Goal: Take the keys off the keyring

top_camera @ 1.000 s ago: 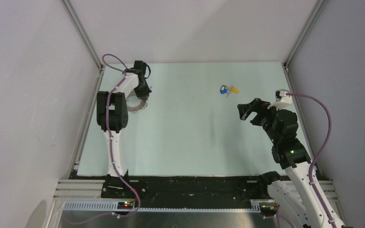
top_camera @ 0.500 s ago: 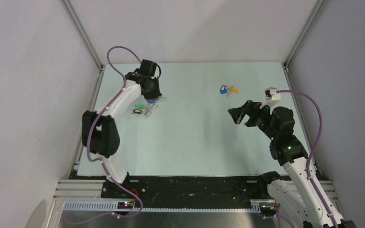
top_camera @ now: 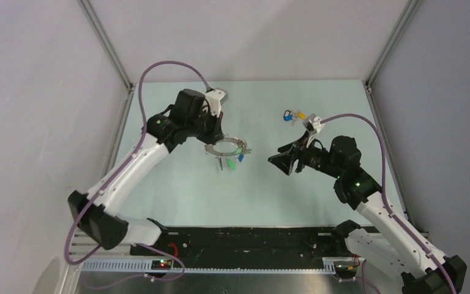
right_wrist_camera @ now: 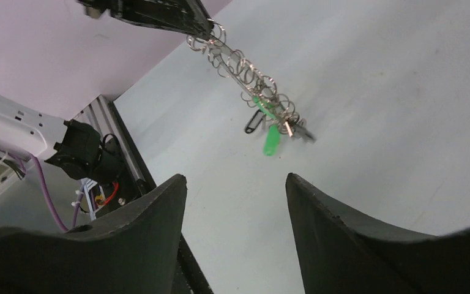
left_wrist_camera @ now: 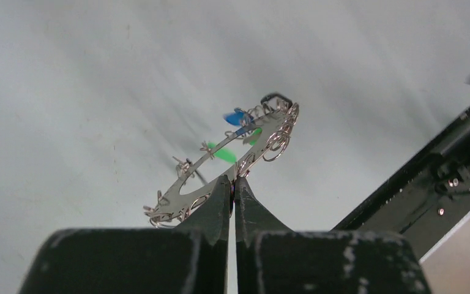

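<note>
Top external: the keyring (top_camera: 225, 147) is held above the table (top_camera: 177, 196) by the left gripper (top_camera: 210, 139), keys (top_camera: 232, 163) dangling beneath. Left wrist: its fingers (left_wrist_camera: 217, 202) are clamped on the ring's rim. Right wrist: the right gripper (right_wrist_camera: 235, 177), fingers apart, should be closed on the ring's free rim.

One keyring (top_camera: 225, 147), at least three coloured keys (top_camera: 228, 163) on it, one separate key bunch (top_camera: 294, 115)

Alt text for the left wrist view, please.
The left tool, shut, pinches the rim of a toothed grey metal ring, seen nearly edge-on against the pale table. Small blue and green keys cluster near its far end.
</note>
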`<state>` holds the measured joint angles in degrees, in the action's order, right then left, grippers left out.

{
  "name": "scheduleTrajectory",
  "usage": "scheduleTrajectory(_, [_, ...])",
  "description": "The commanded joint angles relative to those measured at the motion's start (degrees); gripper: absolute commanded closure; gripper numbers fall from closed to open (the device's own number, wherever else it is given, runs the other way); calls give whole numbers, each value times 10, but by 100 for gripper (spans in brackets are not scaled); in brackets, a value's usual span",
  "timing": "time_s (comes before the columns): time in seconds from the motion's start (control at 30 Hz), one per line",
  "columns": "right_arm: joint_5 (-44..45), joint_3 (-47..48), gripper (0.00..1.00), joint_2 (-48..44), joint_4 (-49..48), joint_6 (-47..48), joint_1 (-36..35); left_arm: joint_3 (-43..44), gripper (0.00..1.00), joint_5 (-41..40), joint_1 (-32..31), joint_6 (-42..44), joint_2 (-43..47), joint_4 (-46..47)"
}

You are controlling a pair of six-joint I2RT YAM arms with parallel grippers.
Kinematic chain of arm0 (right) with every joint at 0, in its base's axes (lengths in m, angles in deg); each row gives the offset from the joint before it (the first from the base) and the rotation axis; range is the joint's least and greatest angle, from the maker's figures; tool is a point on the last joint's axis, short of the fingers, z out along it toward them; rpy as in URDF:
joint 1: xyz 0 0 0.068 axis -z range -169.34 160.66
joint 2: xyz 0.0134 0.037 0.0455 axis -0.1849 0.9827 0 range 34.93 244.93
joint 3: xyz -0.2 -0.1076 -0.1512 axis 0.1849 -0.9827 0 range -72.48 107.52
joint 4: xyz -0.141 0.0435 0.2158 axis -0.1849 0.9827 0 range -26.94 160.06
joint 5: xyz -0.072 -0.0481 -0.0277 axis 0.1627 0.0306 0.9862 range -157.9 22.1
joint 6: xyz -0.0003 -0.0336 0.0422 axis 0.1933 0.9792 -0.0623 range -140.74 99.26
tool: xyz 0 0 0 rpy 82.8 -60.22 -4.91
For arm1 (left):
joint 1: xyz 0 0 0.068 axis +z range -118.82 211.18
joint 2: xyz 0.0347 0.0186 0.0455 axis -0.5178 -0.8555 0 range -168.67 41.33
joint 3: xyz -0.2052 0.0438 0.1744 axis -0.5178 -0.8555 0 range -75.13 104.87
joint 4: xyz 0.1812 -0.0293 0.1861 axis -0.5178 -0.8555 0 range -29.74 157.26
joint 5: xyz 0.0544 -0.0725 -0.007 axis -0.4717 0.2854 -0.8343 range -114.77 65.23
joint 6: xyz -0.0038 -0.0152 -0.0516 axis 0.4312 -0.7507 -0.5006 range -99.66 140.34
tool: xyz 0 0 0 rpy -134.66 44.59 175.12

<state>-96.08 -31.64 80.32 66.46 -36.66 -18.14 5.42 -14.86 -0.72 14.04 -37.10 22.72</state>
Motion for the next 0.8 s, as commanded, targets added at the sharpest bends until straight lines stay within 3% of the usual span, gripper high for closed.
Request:
scheduleTrajectory(0.0, [-46, -7, 35, 16, -87, 50, -11, 22, 100, 6, -34, 97, 72, 19])
scheduleTrajectory(0.33, [-52, -11, 41, 34, -164, 299, -87, 24, 100, 9, -43, 140, 148, 37])
scheduleTrajectory(0.77, [-1, 28, 40, 105, -202, 380, -156, -65, 100, 51, -43, 146, 256, 150])
